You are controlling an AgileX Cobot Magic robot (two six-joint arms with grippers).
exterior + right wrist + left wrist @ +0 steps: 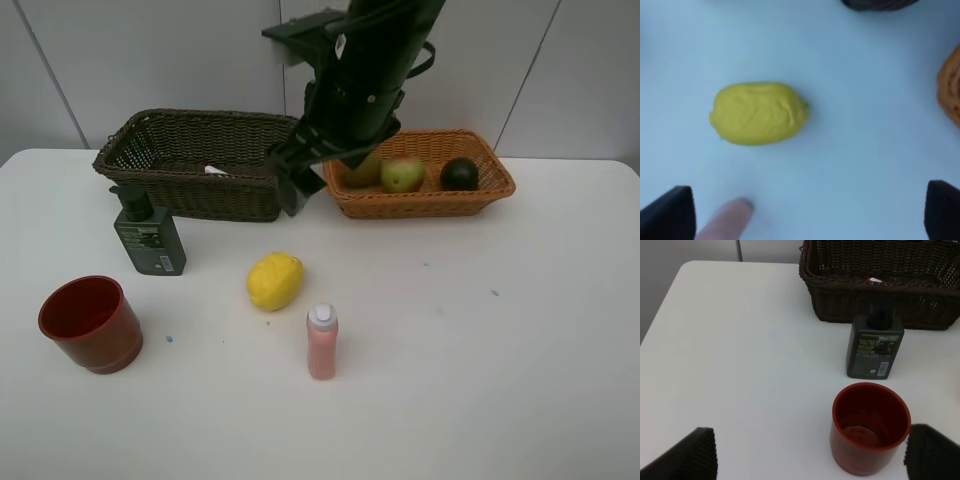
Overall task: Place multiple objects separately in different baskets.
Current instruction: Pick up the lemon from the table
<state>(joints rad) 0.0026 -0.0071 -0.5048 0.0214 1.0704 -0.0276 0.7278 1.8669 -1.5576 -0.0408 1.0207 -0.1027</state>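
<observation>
My right gripper (pixel 292 185) hangs open between the two baskets, above and behind the yellow lemon (pixel 274 280); in the right wrist view the lemon (pixel 759 113) lies on the table ahead of the open right gripper (pixel 805 212). The pink bottle (pixel 322 342) stands in front of the lemon. My left gripper (pixel 810 457) is open short of the red cup (pixel 870 427), with the pump bottle (pixel 875 347) beyond it. The dark basket (pixel 190 165) holds a white marker (pixel 215 171). The orange basket (pixel 420 203) holds a pear (pixel 402 174), a dark green fruit (pixel 460 174) and a kiwi (pixel 365 172) partly behind the arm.
The red cup (pixel 91 323) and pump bottle (pixel 148 236) stand at the table's left side. The white table (pixel 500 350) is bare on the right and front. The left arm does not show in the exterior view.
</observation>
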